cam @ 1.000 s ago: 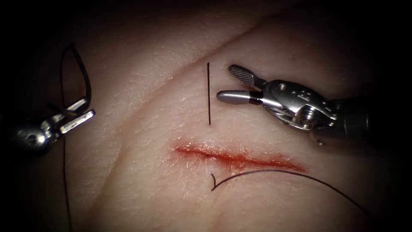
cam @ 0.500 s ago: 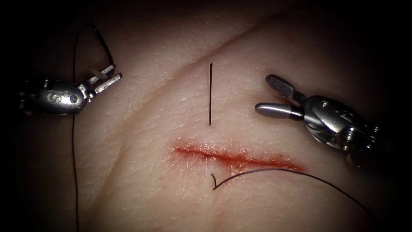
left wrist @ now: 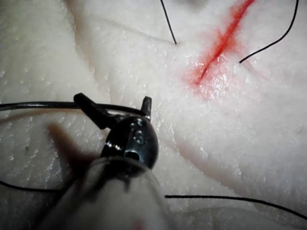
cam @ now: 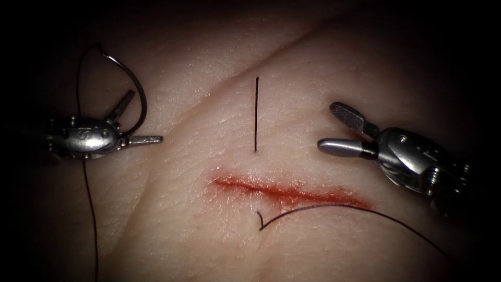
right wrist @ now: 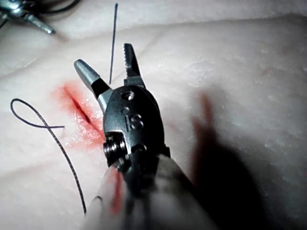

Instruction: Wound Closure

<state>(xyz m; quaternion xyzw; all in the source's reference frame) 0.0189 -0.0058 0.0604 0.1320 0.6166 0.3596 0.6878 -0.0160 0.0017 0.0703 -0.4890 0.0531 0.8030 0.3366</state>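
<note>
While the tissue (cam: 172,172) is left with its cut (cam: 287,192) unclosed, the right tool (cam: 327,127) is held spread and empty near the cut's right end. The left tool (cam: 145,116), well left of the cut, is spread too, with the needle (cam: 134,79) let go and lying on the skin between its jaws. With nothing pinched, the needle lies loose, and the trailing thread (cam: 90,209) could be snagged.

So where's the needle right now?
In the endoscope view the needle curves beside the left end effector, far left of the cut, resting on the skin.
</note>
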